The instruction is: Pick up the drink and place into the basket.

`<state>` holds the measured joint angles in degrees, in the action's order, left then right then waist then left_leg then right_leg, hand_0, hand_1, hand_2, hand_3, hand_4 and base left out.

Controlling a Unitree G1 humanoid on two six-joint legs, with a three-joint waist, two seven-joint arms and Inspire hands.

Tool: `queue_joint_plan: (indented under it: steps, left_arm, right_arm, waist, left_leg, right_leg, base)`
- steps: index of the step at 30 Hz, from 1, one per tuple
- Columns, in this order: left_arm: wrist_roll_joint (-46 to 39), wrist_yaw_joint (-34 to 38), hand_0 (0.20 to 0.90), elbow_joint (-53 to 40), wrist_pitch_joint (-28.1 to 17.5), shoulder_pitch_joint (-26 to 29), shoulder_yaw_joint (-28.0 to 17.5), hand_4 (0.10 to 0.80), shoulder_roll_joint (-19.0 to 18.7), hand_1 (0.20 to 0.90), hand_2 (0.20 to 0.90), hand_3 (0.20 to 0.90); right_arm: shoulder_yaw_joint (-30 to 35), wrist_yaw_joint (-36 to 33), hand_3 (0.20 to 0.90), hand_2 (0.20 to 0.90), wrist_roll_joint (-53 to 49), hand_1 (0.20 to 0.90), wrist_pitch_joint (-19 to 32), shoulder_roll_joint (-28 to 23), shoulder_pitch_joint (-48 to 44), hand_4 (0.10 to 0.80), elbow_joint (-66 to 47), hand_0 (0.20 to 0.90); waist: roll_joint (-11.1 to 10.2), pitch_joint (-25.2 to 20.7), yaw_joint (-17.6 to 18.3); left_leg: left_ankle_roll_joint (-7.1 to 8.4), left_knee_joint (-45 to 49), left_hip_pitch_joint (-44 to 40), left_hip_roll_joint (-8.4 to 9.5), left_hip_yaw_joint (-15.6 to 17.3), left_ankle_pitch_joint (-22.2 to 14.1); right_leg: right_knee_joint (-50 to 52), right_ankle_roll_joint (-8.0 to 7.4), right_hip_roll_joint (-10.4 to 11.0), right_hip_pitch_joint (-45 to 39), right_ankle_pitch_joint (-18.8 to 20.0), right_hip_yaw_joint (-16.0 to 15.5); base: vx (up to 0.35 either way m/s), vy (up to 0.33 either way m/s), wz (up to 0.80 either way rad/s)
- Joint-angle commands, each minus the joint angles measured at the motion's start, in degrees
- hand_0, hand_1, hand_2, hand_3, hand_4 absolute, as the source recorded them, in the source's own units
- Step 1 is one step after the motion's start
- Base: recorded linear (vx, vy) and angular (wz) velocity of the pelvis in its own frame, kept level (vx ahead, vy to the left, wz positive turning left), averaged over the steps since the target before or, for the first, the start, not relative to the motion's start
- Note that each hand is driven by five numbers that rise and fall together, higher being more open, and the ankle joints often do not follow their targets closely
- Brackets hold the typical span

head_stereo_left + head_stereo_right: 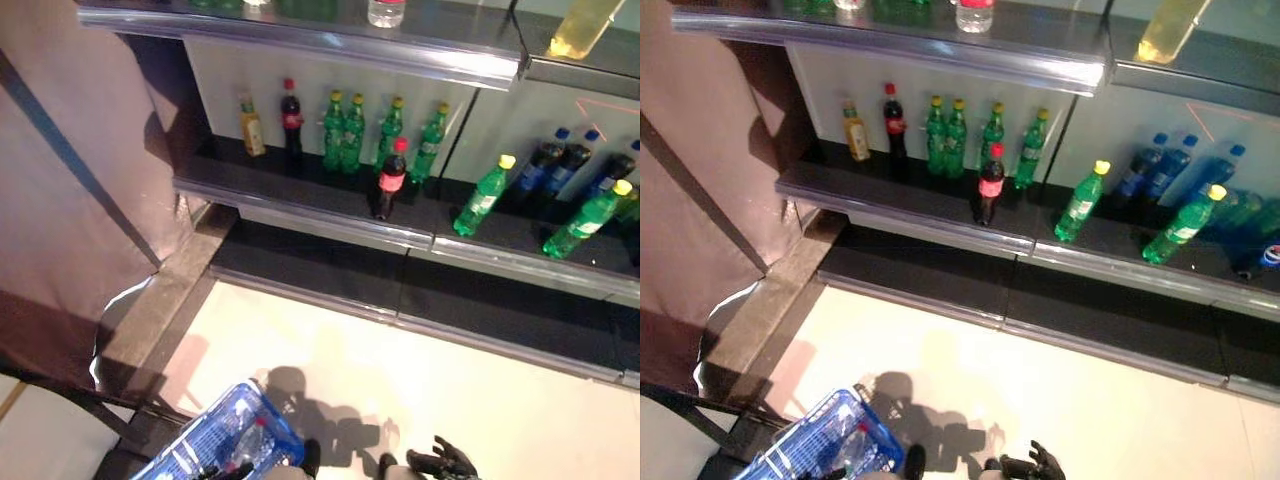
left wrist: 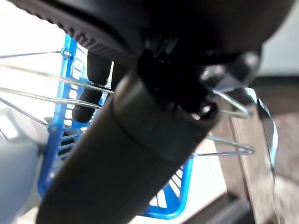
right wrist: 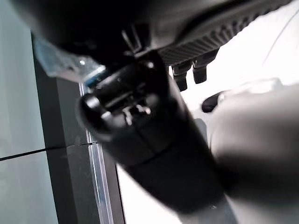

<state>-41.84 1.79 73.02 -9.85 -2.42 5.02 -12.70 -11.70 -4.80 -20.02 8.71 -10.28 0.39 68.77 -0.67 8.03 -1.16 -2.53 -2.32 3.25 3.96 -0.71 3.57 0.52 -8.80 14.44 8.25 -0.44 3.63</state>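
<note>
The reach is not yet begun: right hand (image 1: 440, 462) hangs relaxed and empty at lower centre, left hand (image 2: 91, 88) hooks the blue basket's (image 1: 255, 420) wire handle (already holding a bottle). Next, I judge, it must extend to the cola bottle (image 1: 390, 178) at the shelf (image 1: 300, 205) edge.

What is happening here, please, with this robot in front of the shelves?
The robot stands facing a store shelf with drink bottles, among them a dark cola bottle with a red cap near the front edge. Its left hand has fingers curled round the wire handle of a blue basket, low at its left side; a clear bottle seems to lie in it. Its right hand is low, fingers relaxed, holding nothing. No shelf drink is grasped yet.
</note>
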Motion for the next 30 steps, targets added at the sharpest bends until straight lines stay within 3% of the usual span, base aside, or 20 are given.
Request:
queue_joint_plan:
  steps: [1,3,4,7,12,13,14,15,16,17,19,21,22,24,26,30]
  left_arm:
    - [1.14,-0.85,0.300,-6.91,-2.49,1.52,-1.09,0.100,-1.14,0.300,0.300,0.200]
    - [2.75,0.43,0.300,-6.83,-2.18,1.41,-1.12,0.100,-0.87,0.300,0.300,0.200]
    - [3.06,1.84,0.300,-7.26,-1.67,0.74,-1.22,0.100,-0.57,0.300,0.300,0.200]
    - [3.39,3.19,0.300,-7.76,-0.40,0.26,-1.33,0.100,-0.82,0.300,0.300,0.200]
    - [3.90,2.54,0.300,-6.58,-0.90,-0.68,-2.05,0.100,-0.60,0.300,0.300,0.200]
    - [3.78,1.71,0.300,-6.61,-0.27,-0.84,-1.67,0.100,-0.31,0.300,0.300,0.200]
    - [3.76,1.63,0.300,-6.50,-0.29,-0.90,-1.73,0.100,-0.17,0.300,0.300,0.200]
    - [3.75,1.03,0.300,-6.00,-0.45,-1.15,-2.09,0.100,0.57,0.300,0.300,0.200]
    - [3.69,0.99,0.300,-5.94,-0.47,-1.14,-2.09,0.100,0.62,0.300,0.300,0.200]
    - [3.42,0.47,0.300,-5.66,-0.76,-1.15,-1.93,0.100,1.08,0.300,0.300,0.200]
    - [2.98,-0.07,0.300,-5.62,-1.50,-1.37,-1.15,0.100,2.06,0.300,0.300,0.200]
    - [2.45,-0.20,0.300,-5.62,-2.30,-1.75,-0.55,0.100,2.58,0.300,0.300,0.200]
    - [1.72,-0.14,0.300,-5.56,-2.85,-2.01,0.05,0.100,2.69,0.300,0.300,0.200]
    - [0.98,-0.05,0.300,-5.44,-3.24,-2.25,0.12,0.100,2.78,0.300,0.300,0.200]
    - [1.28,-0.92,0.300,-4.93,-3.84,-2.70,-0.80,0.100,3.12,0.300,0.300,0.200]
    - [1.92,-0.84,0.300,-2.85,-3.29,-2.11,-1.61,0.100,3.14,0.300,0.300,0.200]
  right_arm:
    - [-2.13,-1.12,0.900,0.900,6.32,0.900,0.42,-2.02,-1.08,0.800,-1.30,0.900]
    - [-2.96,-1.58,0.900,0.900,6.66,0.900,-0.17,-1.81,-0.78,0.800,-1.58,0.900]
    - [-3.13,0.04,0.900,0.900,5.07,0.900,-1.90,-2.00,-0.33,0.800,-2.46,0.900]
    - [-3.92,0.53,0.900,0.900,4.62,0.900,-1.41,-2.58,0.07,0.800,-3.78,0.900]
    - [-5.09,1.06,0.900,0.900,5.01,0.900,-2.78,-3.63,0.09,0.800,-5.64,0.900]
    - [-5.69,1.59,0.900,0.900,6.37,0.900,-2.93,-3.59,1.12,0.800,-6.07,0.900]
    - [-5.73,1.59,0.900,0.900,6.39,0.900,-3.05,-3.57,1.14,0.800,-5.99,0.900]
    - [-6.00,2.09,0.900,0.900,5.87,0.900,-4.31,-3.52,1.15,0.800,-5.46,0.900]
    - [-5.99,2.17,0.900,0.900,5.89,0.900,-4.35,-3.52,1.14,0.800,-5.36,0.900]
    - [-5.89,2.70,0.900,0.900,6.07,0.900,-4.61,-3.62,1.18,0.800,-4.75,0.900]
    - [-5.58,2.91,0.900,0.900,7.75,0.900,-4.41,-3.56,1.32,0.800,-3.87,0.900]
    - [-5.94,2.48,0.900,0.900,8.47,0.900,-4.33,-3.36,0.99,0.800,-3.05,0.900]
    - [-6.25,2.33,0.900,0.900,8.72,0.900,-4.31,-3.18,0.67,0.800,-2.41,0.900]
    - [-6.30,1.91,0.900,0.900,9.24,0.900,-4.43,-2.97,0.64,0.800,-2.37,0.900]
    - [-6.36,1.60,0.900,0.900,9.75,0.900,-4.42,-2.86,1.06,0.800,-2.34,0.900]
    - [-5.42,0.70,0.900,0.900,7.05,0.900,-4.06,-2.63,0.57,0.800,-0.80,0.900]
  waist:
    - [0.17,2.55,0.45]
    - [-0.57,2.23,0.31]
    - [-1.31,1.70,0.11]
    - [-1.87,1.51,0.06]
    - [-2.76,1.69,-0.38]
    - [-2.92,1.94,0.20]
    - [-2.97,1.93,0.21]
    - [-3.02,2.03,-0.25]
    - [-3.01,1.89,-0.21]
    - [-2.53,1.81,-0.51]
    - [-1.53,2.11,-0.98]
    - [-0.63,2.40,-1.67]
    - [0.12,2.56,-2.48]
    - [0.30,2.67,-2.94]
    - [0.21,2.93,-4.37]
    - [0.16,2.17,-4.84]
  left_leg:
    - [3.11,6.00,0.39,-5.63,-3.05,-5.24]
    - [3.99,6.80,0.28,-7.68,-3.00,-4.94]
    - [4.97,7.05,-0.31,-10.11,-2.65,-4.14]
    - [5.76,6.78,-0.41,-13.48,-2.59,-2.22]
    - [5.44,9.08,0.96,-14.57,-2.35,-0.40]
    - [4.90,13.45,2.35,-13.70,0.29,0.89]
    - [4.66,14.21,2.48,-13.02,0.15,0.38]
    - [3.22,16.98,2.74,-8.85,-0.69,-2.88]
    - [3.14,17.08,2.98,-8.30,-0.85,-2.80]
    - [2.71,18.05,3.62,-5.49,-1.07,-3.23]
    - [2.89,16.95,4.80,-2.81,0.81,-2.70]
    - [3.13,12.40,5.55,-1.62,1.03,-1.67]
    - [3.85,7.55,6.24,-1.43,-0.37,1.14]
    - [4.27,5.36,6.53,-1.28,-1.46,2.92]
    - [4.81,4.75,8.79,0.24,-4.00,4.95]
    - [2.96,6.94,8.62,1.58,-5.06,3.06]
  right_leg:
    - [-1.86,0.11,-1.61,0.79,12.07,-0.48]
    - [-0.68,0.30,-2.34,-0.74,10.07,-1.02]
    - [0.41,1.03,-3.49,-1.78,8.42,-2.81]
    - [2.71,3.13,-5.70,-2.25,5.74,-4.50]
    - [2.19,5.64,-8.61,-3.70,4.86,-6.40]
    - [1.24,6.79,-9.80,-5.51,4.21,-7.95]
    - [1.20,6.89,-9.80,-5.60,4.14,-8.05]
    - [1.31,7.31,-10.11,-6.16,3.63,-8.07]
    - [1.33,7.37,-10.16,-6.04,3.61,-8.11]
    - [1.54,7.77,-10.98,-6.42,3.16,-8.18]
    - [1.66,8.05,-12.33,-8.03,2.11,-9.21]
    - [1.75,7.93,-13.24,-8.92,1.36,-9.28]
    - [1.43,7.93,-14.38,-9.66,0.88,-8.96]
    - [0.93,7.95,-14.90,-10.33,0.76,-8.56]
    - [0.16,8.22,-15.44,-11.74,0.45,-7.62]
    - [4.90,8.62,-15.03,-11.91,-3.02,-7.71]
  base:
    - [0.171,-0.441,-0.01]
    - [0.209,-0.510,0.23]
    - [0.190,-0.487,0.54]
    - [0.133,-0.432,0.51]
    - [0.082,-0.398,0.27]
    - [0.111,-0.342,0.13]
    - [0.184,-0.407,0.50]
    - [0.095,-0.120,0.48]
    - [0.156,-0.145,0.31]
    - [0.110,-0.060,-0.20]
    - [0.229,-0.048,-0.24]
    - [0.264,0.015,0.01]
    - [0.241,0.025,0.02]
    - [0.222,0.023,-0.02]
    - [0.272,0.053,-0.12]
    - [0.236,0.111,-0.10]
